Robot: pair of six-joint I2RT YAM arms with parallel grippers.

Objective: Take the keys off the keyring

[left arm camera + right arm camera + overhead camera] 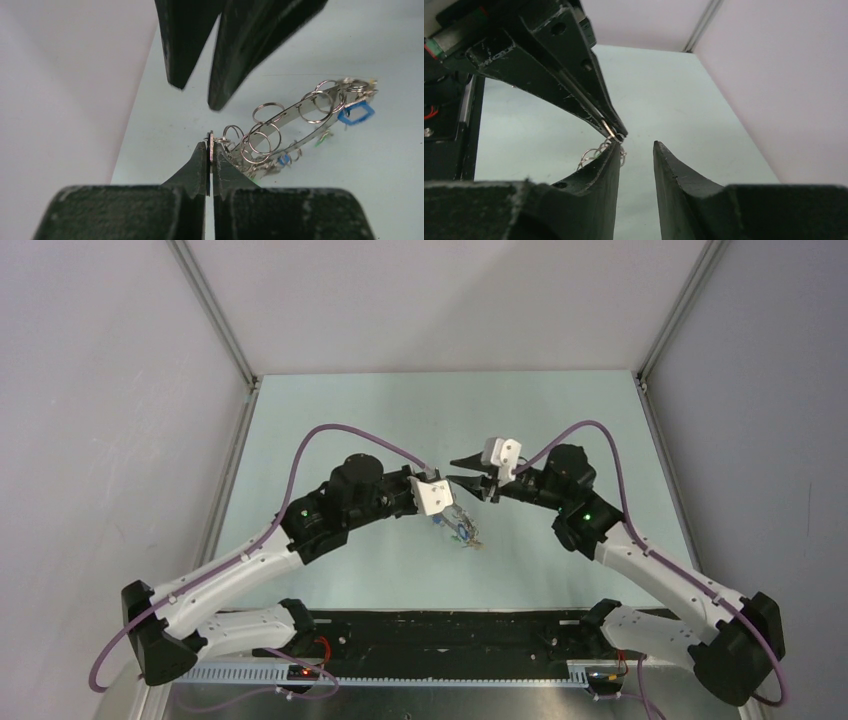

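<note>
- Left wrist view: left fingers (196, 167) clamp the keyring (280, 118) at lower centre; keys (356, 113) trail toward the right edge.
- Right fingers (237, 55), narrowly parted at top, should close on one key, then slide it off.

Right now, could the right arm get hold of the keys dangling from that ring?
Probably yes. The right gripper is open and sits just beside the keyring, which the left gripper pinches at one end. The keys hang off the keyring with nothing blocking the way.
</note>
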